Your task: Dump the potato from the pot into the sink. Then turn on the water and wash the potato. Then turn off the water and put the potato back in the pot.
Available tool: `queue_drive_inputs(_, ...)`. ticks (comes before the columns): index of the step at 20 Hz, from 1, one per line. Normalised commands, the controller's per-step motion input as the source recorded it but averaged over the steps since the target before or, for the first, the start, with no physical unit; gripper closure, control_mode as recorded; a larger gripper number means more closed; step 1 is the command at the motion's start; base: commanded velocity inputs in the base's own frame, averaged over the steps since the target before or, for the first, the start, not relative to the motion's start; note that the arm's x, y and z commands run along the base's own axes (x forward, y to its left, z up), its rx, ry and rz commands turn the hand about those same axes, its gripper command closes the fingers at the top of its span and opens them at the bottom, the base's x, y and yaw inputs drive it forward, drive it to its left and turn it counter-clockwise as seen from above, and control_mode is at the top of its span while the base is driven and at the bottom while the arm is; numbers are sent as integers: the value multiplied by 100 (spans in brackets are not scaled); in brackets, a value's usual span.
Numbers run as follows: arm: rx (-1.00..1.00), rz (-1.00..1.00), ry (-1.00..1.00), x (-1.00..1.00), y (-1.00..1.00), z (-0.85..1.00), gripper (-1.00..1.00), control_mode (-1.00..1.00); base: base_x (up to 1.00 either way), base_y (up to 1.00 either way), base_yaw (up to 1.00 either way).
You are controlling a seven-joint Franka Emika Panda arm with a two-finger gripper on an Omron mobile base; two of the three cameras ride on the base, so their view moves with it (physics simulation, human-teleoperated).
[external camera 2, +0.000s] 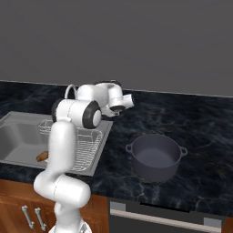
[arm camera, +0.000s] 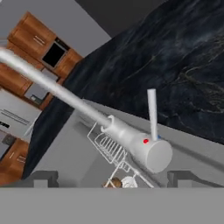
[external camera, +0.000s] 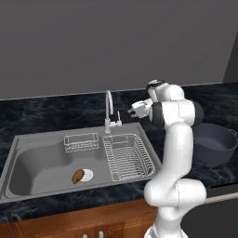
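Observation:
The potato (external camera: 78,175) lies on the floor of the sink (external camera: 32,160), right beside the round white drain (external camera: 87,175); it also shows at the basin's near side (external camera 2: 42,157) and low in the hand view (arm camera: 114,183). The dark blue-grey pot (external camera: 214,142) stands upright on the counter right of the sink, and its inside (external camera 2: 156,157) looks empty. My gripper (external camera: 131,110) hovers just right of the faucet (external camera: 109,109), open and holding nothing. In the hand view my gripper (arm camera: 113,179) faces the faucet base (arm camera: 148,151) and its upright lever (arm camera: 152,113). I see no water running.
A wire dish rack (external camera: 128,158) fills the sink's right part and a small wire basket (external camera: 81,142) hangs at its back. Dark marble counter (external camera 2: 182,118) surrounds the sink and pot. Wooden cabinet fronts (external camera 2: 18,211) run below.

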Motion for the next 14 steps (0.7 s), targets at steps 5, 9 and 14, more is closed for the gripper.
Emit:
queue_drive_inputs(5,-5,0,-19,-100,-3,62,-100,-100,0,0,0)
queue_drive_inputs(9,-7,-1,-13,-100,0,81,-100,-100,0,0,0)
queue_drive_inputs(14,-6,-3,-2,-100,3,84,-100,-100,0,0,0)
